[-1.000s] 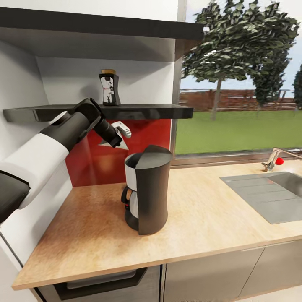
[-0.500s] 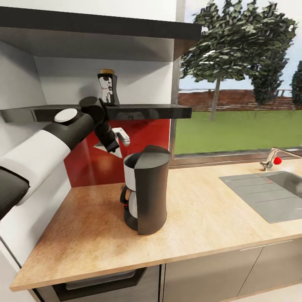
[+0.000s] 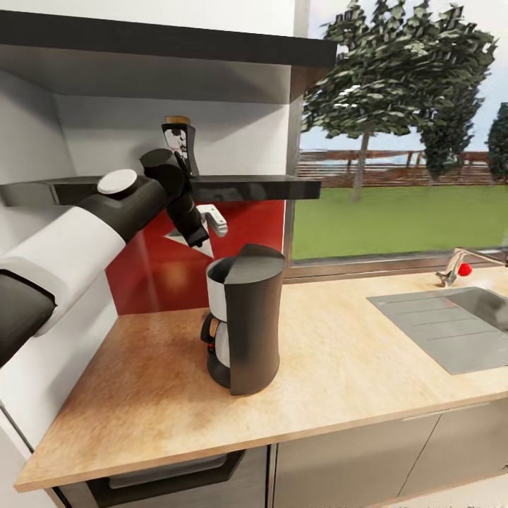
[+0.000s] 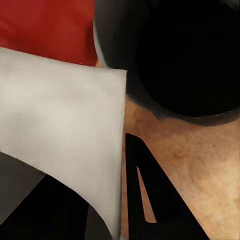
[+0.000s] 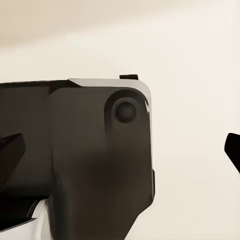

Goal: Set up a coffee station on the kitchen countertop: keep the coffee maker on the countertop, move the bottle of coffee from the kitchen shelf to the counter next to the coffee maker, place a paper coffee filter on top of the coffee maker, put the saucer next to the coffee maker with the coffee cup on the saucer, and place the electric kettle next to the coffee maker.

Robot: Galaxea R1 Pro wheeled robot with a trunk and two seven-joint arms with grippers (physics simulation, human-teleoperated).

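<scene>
the step in hand looks like setting the paper coffee filter point(image 3: 189, 243) on top of the coffee maker point(image 3: 243, 317). the left gripper point(image 3: 204, 227) is pinched shut on the filter, which hangs as a pale wedge just below the jaws, above and beside the maker's open top; in the left wrist view the sheet point(image 4: 62, 135) runs out past a dark finger point(image 4: 150, 200), with the maker's dark mouth point(image 4: 185, 55) just beyond its edge. next, the jaws probably need to carry the filter over that opening, lower, then release. the right gripper's fingers sit at the edges of the right wrist view; i cannot tell their state.
</scene>
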